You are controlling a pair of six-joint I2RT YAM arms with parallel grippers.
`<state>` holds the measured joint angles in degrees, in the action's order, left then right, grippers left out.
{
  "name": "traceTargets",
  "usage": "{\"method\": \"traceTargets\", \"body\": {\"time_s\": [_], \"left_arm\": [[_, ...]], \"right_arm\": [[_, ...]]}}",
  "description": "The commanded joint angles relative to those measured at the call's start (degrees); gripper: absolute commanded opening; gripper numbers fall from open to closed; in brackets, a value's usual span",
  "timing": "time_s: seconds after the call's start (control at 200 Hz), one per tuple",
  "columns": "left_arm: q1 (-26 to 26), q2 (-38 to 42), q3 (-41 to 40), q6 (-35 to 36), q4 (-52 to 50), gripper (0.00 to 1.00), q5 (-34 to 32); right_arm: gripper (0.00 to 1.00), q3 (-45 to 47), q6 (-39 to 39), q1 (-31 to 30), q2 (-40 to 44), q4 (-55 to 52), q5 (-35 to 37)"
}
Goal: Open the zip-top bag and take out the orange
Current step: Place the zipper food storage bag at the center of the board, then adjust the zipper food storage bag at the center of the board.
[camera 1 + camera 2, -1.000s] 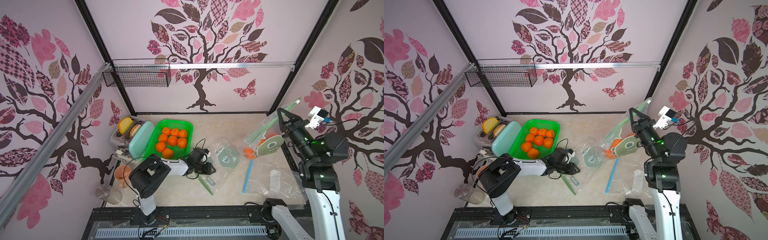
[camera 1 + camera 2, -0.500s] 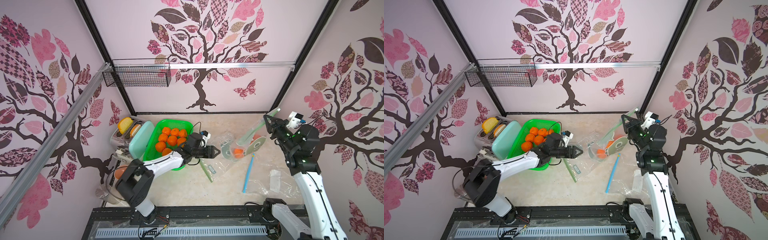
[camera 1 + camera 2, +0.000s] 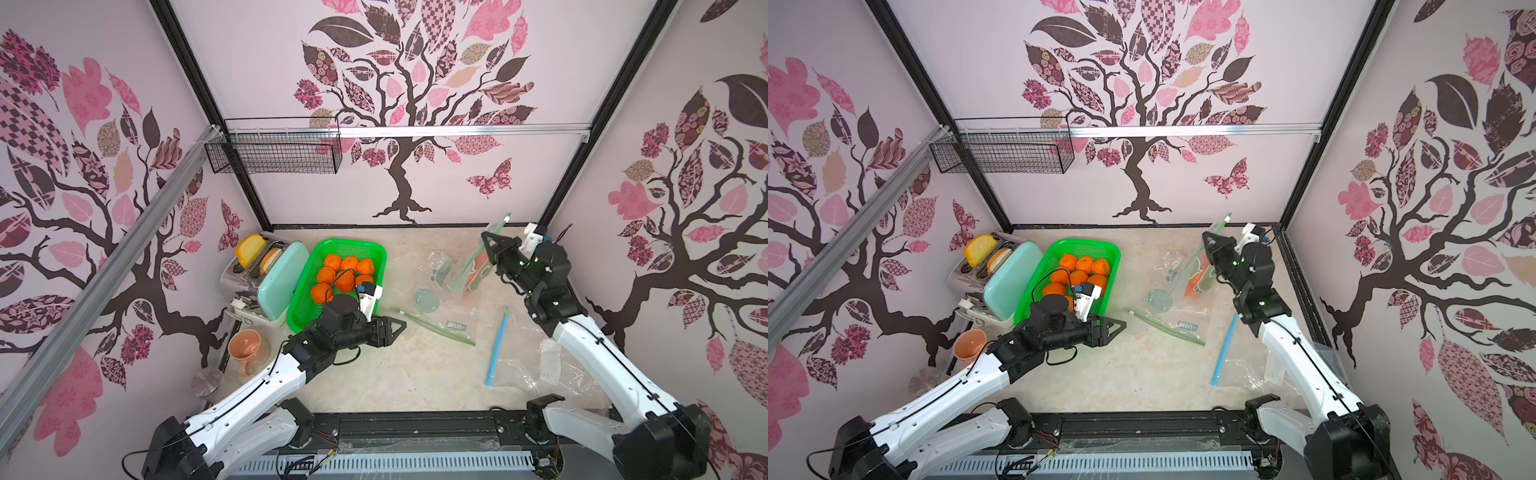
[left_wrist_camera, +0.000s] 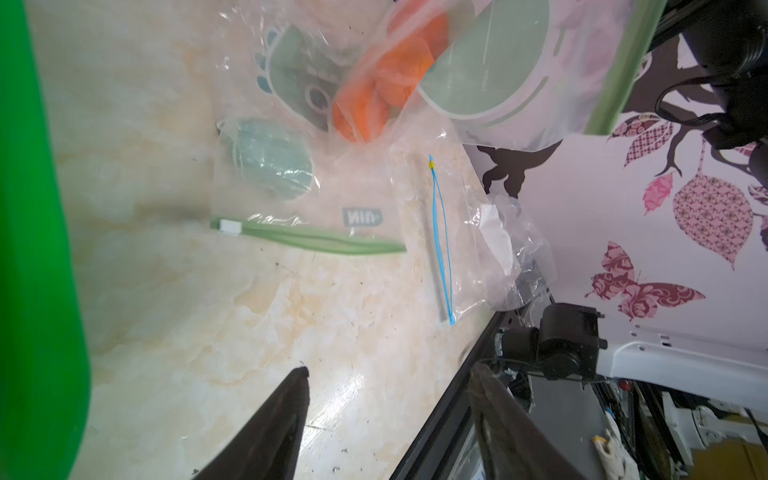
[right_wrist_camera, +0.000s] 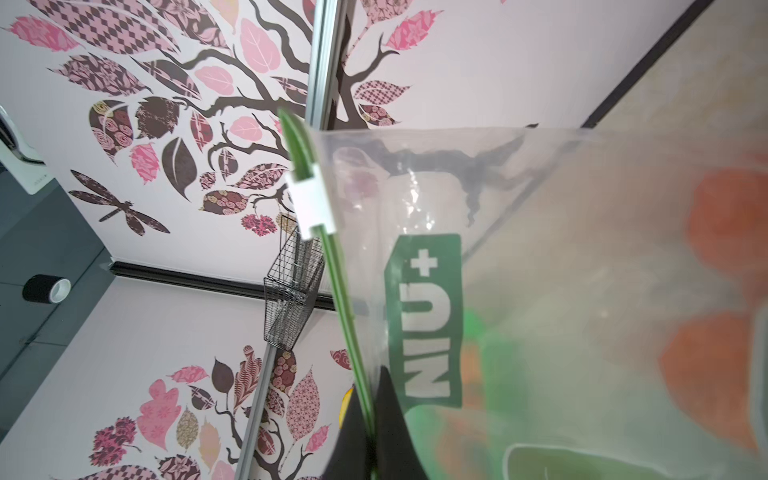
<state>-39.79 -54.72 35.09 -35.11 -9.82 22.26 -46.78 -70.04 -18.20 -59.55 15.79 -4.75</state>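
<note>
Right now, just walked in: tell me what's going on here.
The right end effector pinches the zip-top bag by its green zipper edge, holding it up with the orange inside. The left end effector is open and empty, over the table beside the green basket.

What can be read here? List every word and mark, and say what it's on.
"NU+": green label on the held bag.
"NU", mirrored, rest unclear: label on the flat bag.
Too small to read: white slip in the blue-zip bag.
Blurred, no legible text: round green prints on the held bag.
</note>
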Motion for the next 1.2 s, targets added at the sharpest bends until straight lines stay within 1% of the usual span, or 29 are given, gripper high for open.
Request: {"method": "traceTargets", "body": {"time_s": [0.0,0.065,0.125,0.185,0.23,0.25,0.295,0.35,0.43,0.465,0.53,0.58,0.665,0.75,0.83,0.95,1.1,1.195], "left_arm": [[-0.4,-0.5,-5.5,-3.8,11.6,0.65,8.7],[-1.3,-0.9,-7.9,-5.9,17.2,0.68,10.0],[-2.9,-1.5,-8.5,-5.2,17.3,0.73,9.4],[-4.9,-2.4,-9.2,-4.7,17.5,0.77,8.7],[-6.6,-3.6,-9.9,-5.1,20.2,0.81,8.1],[-7.4,-4.3,-10.4,-5.6,21.8,0.82,7.8],[-8.5,-6.2,-11.3,-7.5,25.7,0.84,7.6],[-9.7,-8.8,-12.4,-9.8,30.8,0.85,7.5],[-12.4,-12.0,-12.6,-10.6,35.2,0.86,6.0],[-13.7,-13.4,-12.2,-10.3,35.7,0.87,4.9],[-15.6,-15.6,-11.2,-9.6,35.9,0.89,3.5],[-16.3,-17.3,-11.2,-10.1,37.2,0.90,2.2],[-16.3,-19.1,-12.0,-11.9,40.9,0.92,0.0],[-16.3,-20.3,-10.8,-11.8,40.9,0.93,-2.1],[-15.9,-22.1,-9.4,-12.3,40.0,0.92,-4.9],[-14.3,-24.5,-9.3,-15.4,42.7,0.92,-7.1],[-13.7,-28.7,-7.5,-15.6,42.5,0.90,-7.2],[-13.1,-30.1,-7.9,-17.1,43.0,0.86,-6.3]], "right_arm": [[0.00,8.7,0.4,-7.0,7.8,5.7,14.6],[0.00,15.5,-2.5,-11.8,12.0,4.9,18.3],[0.00,20.2,-3.0,-15.5,16.3,3.7,20.7],[0.00,23.4,-3.2,-18.4,21.1,-1.7,24.0],[0.00,25.8,-3.4,-20.4,24.9,-4.0,26.3],[0.00,26.7,-3.7,-20.7,26.5,-5.3,26.8],[0.04,28.1,-5.3,-20.7,29.9,-9.2,26.5],[0.04,29.7,-6.1,-20.8,34.0,-12.7,26.0],[0.06,31.6,-8.5,-20.8,38.9,-17.2,24.9],[0.09,32.1,-8.6,-20.8,40.5,-18.5,23.9],[0.20,32.2,-9.6,-20.7,43.0,-23.4,22.2],[0.22,32.5,-11.4,-20.8,44.7,-26.8,21.2],[0.26,34.4,-13.1,-20.8,46.1,-26.7,18.1],[0.33,34.8,-13.9,-20.8,45.6,-27.3,15.0],[0.33,35.2,-14.0,-20.7,45.0,-27.4,13.0],[0.33,35.7,-14.2,-20.7,44.9,-26.6,10.9],[0.31,35.6,-14.7,-20.7,45.0,-26.0,7.7],[0.29,35.2,-14.4,-20.7,45.4,-26.0,7.3]]}}
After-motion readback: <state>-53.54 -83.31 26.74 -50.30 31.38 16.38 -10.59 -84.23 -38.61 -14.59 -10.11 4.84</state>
